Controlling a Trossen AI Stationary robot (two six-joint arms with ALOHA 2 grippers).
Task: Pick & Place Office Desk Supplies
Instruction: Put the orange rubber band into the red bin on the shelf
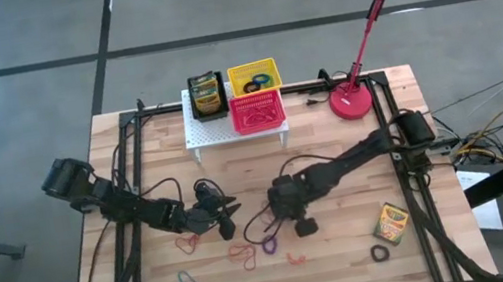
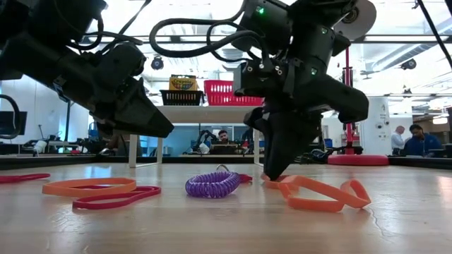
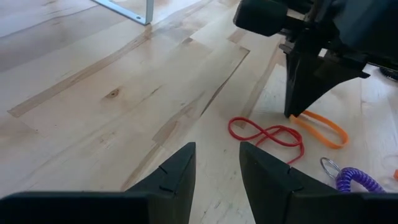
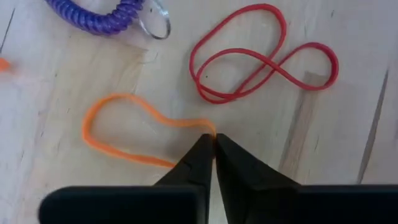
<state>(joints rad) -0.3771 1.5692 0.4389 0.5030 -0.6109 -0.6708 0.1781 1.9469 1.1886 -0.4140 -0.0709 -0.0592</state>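
An orange elastic loop (image 4: 118, 134) lies flat on the wooden table mid-table, beside a red figure-eight loop (image 4: 261, 56) and a purple coil (image 4: 102, 18). My right gripper (image 4: 214, 142) points steeply down with its tips at the table (image 2: 272, 175) and is shut on the orange loop's end. In the high view its own body (image 1: 290, 216) hides the loop. My left gripper (image 3: 217, 163) hovers open and empty to the left (image 1: 230, 215), facing the right gripper. More loops (image 1: 241, 254) lie toward the near edge. My right gripper pinches one end of the orange loop (image 4: 206, 126) between its two fingertips (image 3: 292, 113), coming from above and pointing steeply down. The strand runs into the shut tips. The rest of the loop (image 3: 323, 127) lies slack and flat on the table.
A white rack (image 1: 235, 131) at the far edge carries a black basket with a crayon box (image 1: 207, 95), a yellow basket (image 1: 254, 77) and a pink-red basket (image 1: 255, 110). A red lamp's base (image 1: 352, 102) stands far right. Another crayon box (image 1: 391, 223) and a black loop (image 1: 381, 254) lie near right.
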